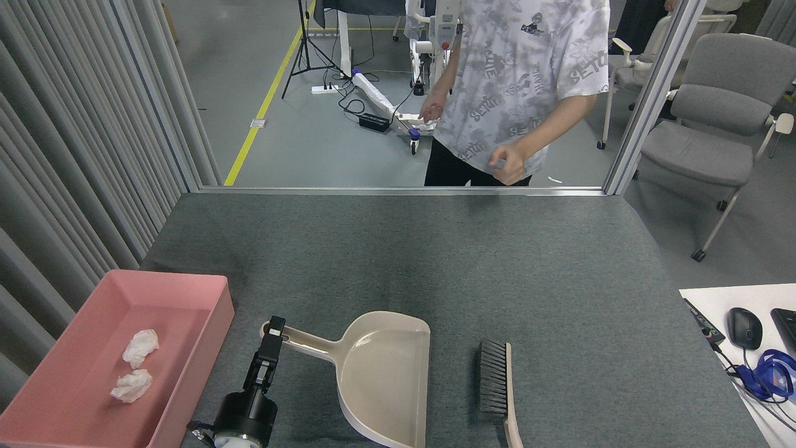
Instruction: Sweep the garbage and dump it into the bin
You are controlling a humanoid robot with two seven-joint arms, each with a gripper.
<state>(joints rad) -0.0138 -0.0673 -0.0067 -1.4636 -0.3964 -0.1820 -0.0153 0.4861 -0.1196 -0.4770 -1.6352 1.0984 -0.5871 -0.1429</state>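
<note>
Two crumpled white wads of garbage (140, 346) (131, 385) lie inside the pink bin (205, 311) at the table's front left. Right of the bin, my left gripper (274, 328) is shut on the handle end of the empty beige dustpan (382, 373), whose pan is held up above the grey table. A beige brush (495, 389) with dark bristles lies on the table just right of the dustpan, with no gripper on it. My right gripper is out of view.
A person in a patterned shirt (519, 81) stands just past the table's far edge, one hand (507, 168) near it. Grey curtains (74, 143) line the left side. A white desk (746, 348) with a mouse and cables sits at the right front.
</note>
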